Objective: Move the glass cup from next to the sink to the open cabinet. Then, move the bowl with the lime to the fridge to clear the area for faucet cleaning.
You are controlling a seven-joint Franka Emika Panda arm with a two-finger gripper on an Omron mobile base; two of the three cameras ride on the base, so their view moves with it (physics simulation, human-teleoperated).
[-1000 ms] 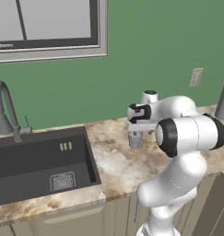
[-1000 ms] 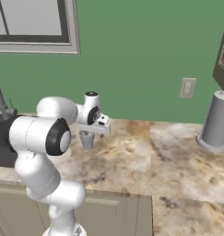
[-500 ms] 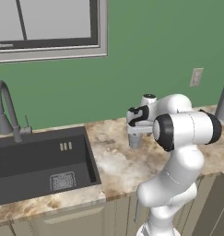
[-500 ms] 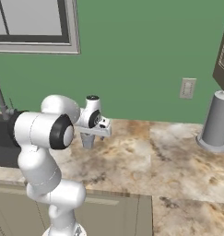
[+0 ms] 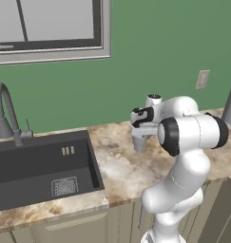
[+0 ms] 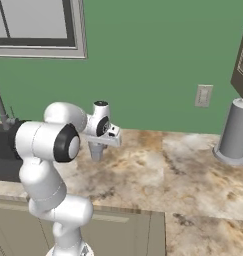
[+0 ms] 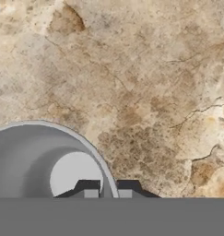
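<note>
Glass cup (image 5: 140, 142) stands upright on the marbled bench (image 6: 193, 170), just right of the sink (image 5: 41, 166). The gripper (image 7: 107, 190) has its fingers (image 7: 89, 189) pinched nearly shut across the cup's rim wall (one inside, one outside), presumably ready for lifting toward the cabinet.

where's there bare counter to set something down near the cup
Bare marbled counter runs from the glass cup rightward to the grey cylinder by the wall. A narrower bare strip lies between the cup and the sink. Around the cup it is crowded: the gripper is shut on its rim.
</note>
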